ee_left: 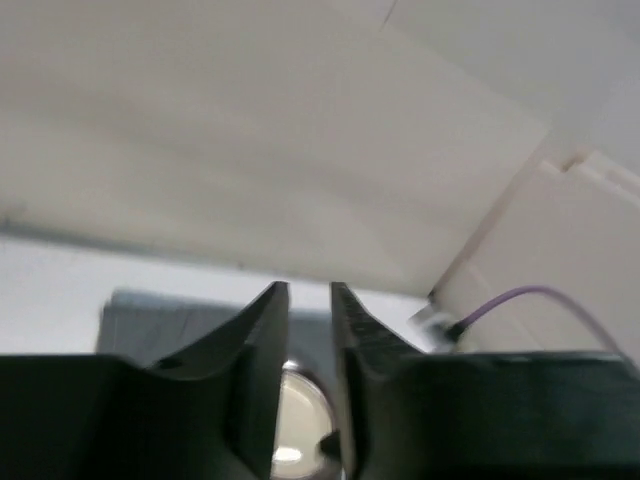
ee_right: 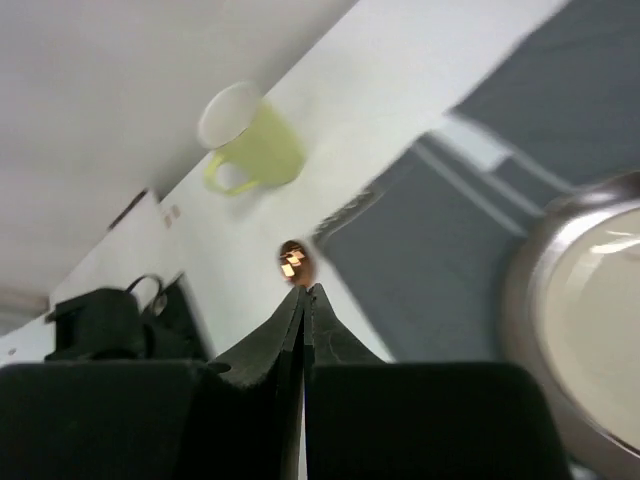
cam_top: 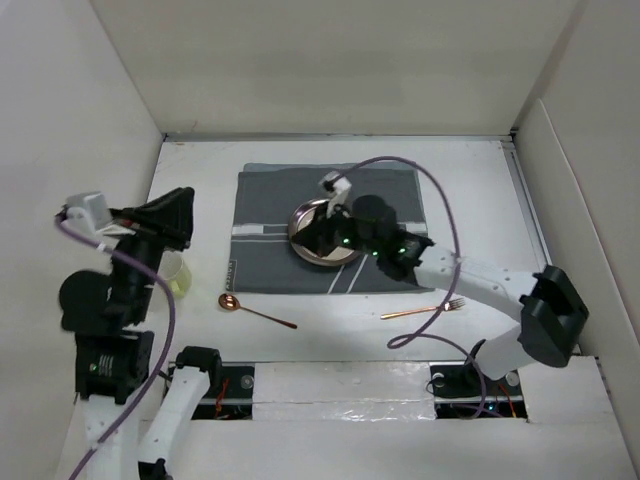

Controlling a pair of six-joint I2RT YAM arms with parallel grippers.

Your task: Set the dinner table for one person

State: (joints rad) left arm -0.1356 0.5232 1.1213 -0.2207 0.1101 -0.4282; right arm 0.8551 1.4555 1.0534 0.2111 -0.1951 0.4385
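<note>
Right gripper [ee_right: 304, 300] is hovering pressed together and empty at the plate [cam_top: 300, 225]; I'm judging the fork [cam_top: 420, 311] thin, stiff, slippery, lying flat on the dinner table [cam_top: 470, 180], best pinched mid-handle.

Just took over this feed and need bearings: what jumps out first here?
A round shiny metal plate sits on the dark grey striped cloth placemat mid-table, the right gripper shut close to it. A copper spoon and copper fork lie on the white dinner table by the placemat's near edge, a pale green mug at left.
</note>
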